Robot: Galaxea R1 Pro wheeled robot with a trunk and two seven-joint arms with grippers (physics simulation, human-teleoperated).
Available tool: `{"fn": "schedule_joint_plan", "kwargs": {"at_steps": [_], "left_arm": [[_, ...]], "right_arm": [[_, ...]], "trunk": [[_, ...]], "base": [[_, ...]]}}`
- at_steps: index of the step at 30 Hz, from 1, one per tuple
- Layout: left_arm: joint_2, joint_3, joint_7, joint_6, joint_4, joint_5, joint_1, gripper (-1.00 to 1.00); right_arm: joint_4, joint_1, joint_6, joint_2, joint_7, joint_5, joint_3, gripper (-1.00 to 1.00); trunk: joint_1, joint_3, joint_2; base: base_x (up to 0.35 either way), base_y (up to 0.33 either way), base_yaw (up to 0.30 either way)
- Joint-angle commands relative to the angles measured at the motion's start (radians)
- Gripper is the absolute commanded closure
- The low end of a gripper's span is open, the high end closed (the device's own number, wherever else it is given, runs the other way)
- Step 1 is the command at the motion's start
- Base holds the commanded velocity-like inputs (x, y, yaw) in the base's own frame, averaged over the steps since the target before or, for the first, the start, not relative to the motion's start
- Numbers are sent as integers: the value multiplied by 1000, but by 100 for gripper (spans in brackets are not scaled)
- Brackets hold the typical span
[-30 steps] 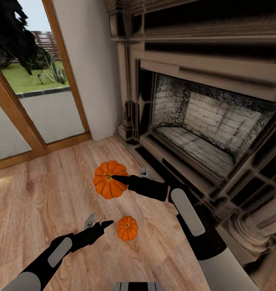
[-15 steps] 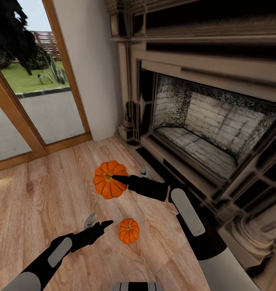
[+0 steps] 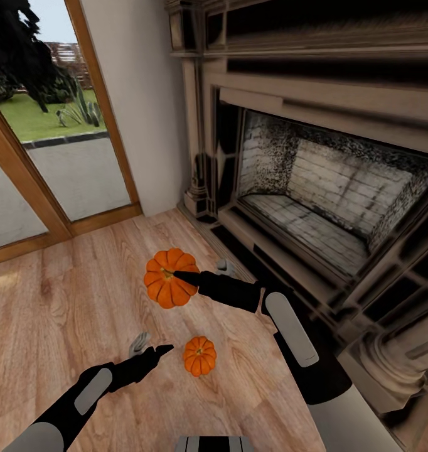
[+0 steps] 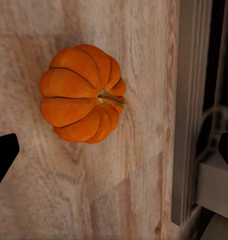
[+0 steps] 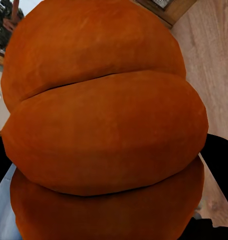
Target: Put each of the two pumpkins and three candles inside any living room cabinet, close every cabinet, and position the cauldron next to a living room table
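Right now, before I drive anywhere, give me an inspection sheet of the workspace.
Surface: wood floor, in front of the fireplace.
Job's things: larger pumpkin in the right gripper; smaller pumpkin on the floor.
Clutter: nothing seen.
Grippers: right gripper shut on the larger pumpkin; left gripper open beside the smaller pumpkin, not touching it.
Cables: nothing seen.
Surroundings: glass door with a wooden frame, garden beyond.

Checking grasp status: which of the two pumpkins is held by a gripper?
The larger pumpkin, nearer the fireplace, is in the right gripper; the smaller pumpkin lies free on the floor.
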Motion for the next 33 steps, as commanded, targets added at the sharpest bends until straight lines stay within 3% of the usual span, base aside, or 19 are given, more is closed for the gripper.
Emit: {"fn": "schedule_joint_plan", "kwargs": {"at_steps": [1,7,12,17,33], "left_arm": [[1,-4,0,2,0,5,-1,-100],[-7,-5,2,1,-1,2,-1,-100],[-7,-6,15,-27,-16,9,2,-100],[4,19,-13,-34,1,11,1,-100],[1,16,-6,-39,13,7,1,-100]], "right_arm": [[-17,0,3,0,0,3,-1,100],[-47,0,3,0,0,4,-1,100],[-59,0,2,-2,40,1,5,100],[-56,0,3,-3,42,2,2,100],[-55,0,3,-3,53,3,3,100]], "trunk": [[0,-1,0],[2,-16,-1],[2,-16,-1],[2,-16,-1],[2,-16,-1]], "base": [[0,0,0],[0,0,0],[0,0,0],[0,0,0],[0,0,0]]}}
